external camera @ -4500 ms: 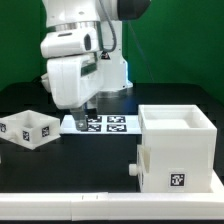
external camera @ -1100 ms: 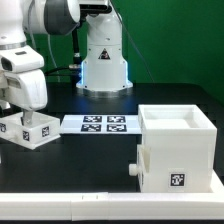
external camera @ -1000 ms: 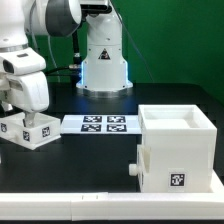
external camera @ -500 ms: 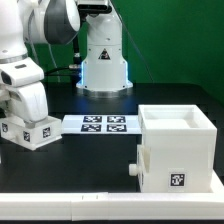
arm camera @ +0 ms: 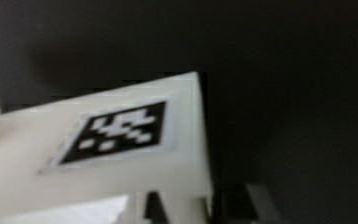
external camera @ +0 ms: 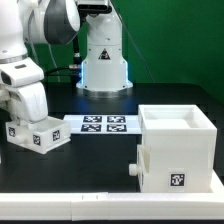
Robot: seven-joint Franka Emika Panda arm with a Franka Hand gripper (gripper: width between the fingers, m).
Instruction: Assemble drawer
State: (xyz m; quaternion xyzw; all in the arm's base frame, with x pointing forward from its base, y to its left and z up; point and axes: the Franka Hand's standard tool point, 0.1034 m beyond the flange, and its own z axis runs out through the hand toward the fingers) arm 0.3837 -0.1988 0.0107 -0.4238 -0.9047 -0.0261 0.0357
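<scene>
A small white drawer tray (external camera: 40,136) with black-and-white tags sits on the black table at the exterior view's left, slightly turned. My gripper (external camera: 29,121) reaches down into it from above, jaws closed on one wall. In the wrist view the tagged tray wall (arm camera: 123,135) fills the lower left of the frame, and my gripper (arm camera: 206,206) has one dark finger (arm camera: 158,206) inside the wall and the other outside. The large white drawer shell (external camera: 176,150) stands at the right front, with a tag on its front and a small knob on its left side. A second small tray is in the shell, with that knob on its front.
The marker board (external camera: 100,124) lies flat on the table between the tray and the shell. The robot's white base (external camera: 103,60) stands behind it. A white strip runs along the table's front edge (external camera: 60,207).
My gripper went left from the marker board to the tray and came down onto it. In the last half second the tray shifted right and a little toward the front while the gripper stayed almost still.
</scene>
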